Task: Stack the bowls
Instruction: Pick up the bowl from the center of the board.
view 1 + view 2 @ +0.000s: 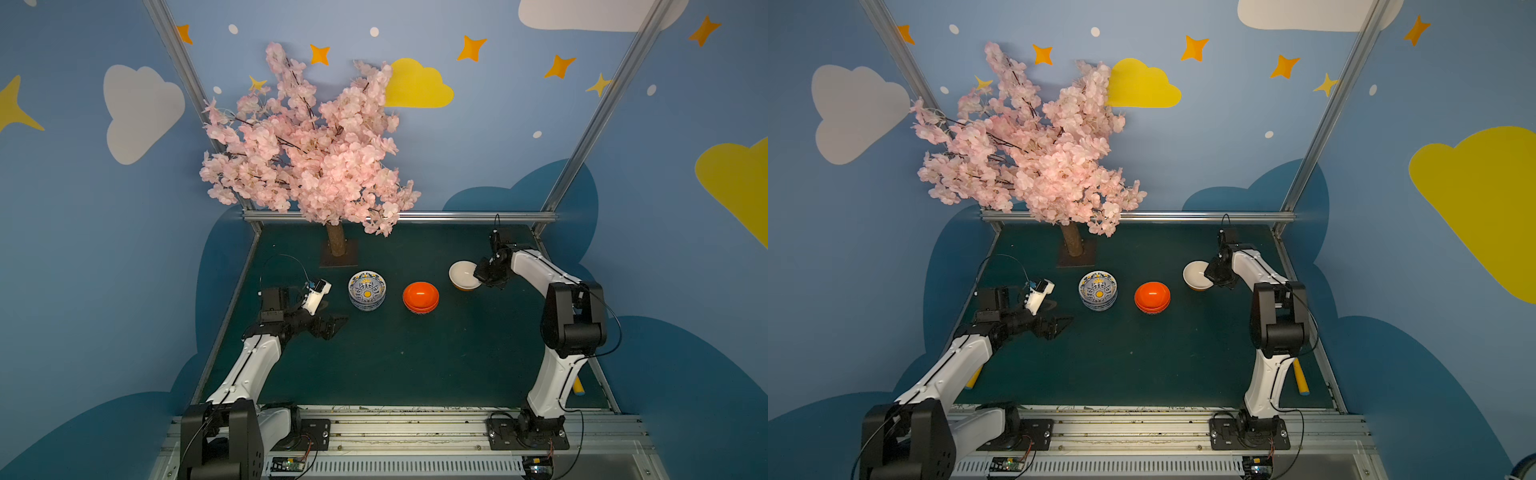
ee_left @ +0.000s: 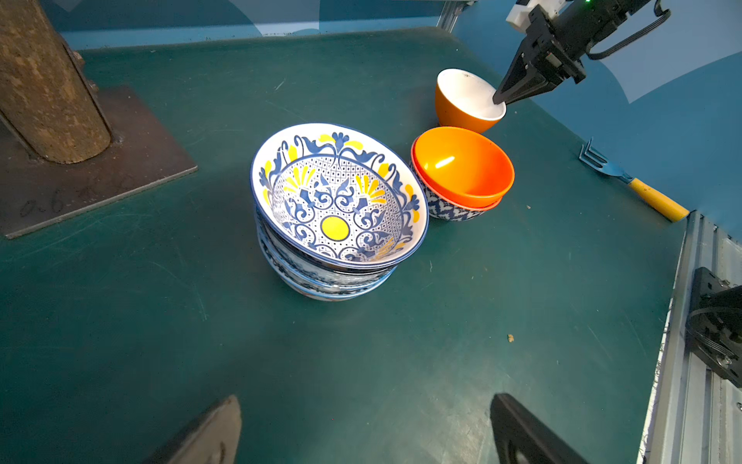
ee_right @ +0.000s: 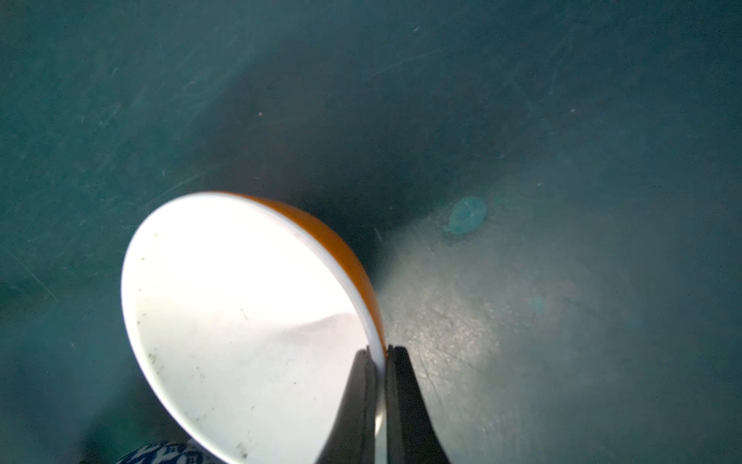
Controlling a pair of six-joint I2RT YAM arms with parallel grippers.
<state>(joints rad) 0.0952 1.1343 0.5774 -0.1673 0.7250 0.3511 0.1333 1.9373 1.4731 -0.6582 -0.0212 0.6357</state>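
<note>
My right claw [image 3: 377, 353] is clenched on the rim of the one white-lined bowl [image 3: 241, 301], a finger each side, so it should lift without slipping. It sits on the bench [image 2: 120, 321] near the orange pile [image 2: 461, 168] of three. The patterned pile [image 2: 337, 201] holds roughly four. My left claw [image 2: 363, 401] hangs released, empty.

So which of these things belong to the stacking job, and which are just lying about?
Job: patterned bowl stack, orange bowl stack, white-lined bowl in the right gripper.
Lying about: blossom tree, yellow-handled fork.
</note>
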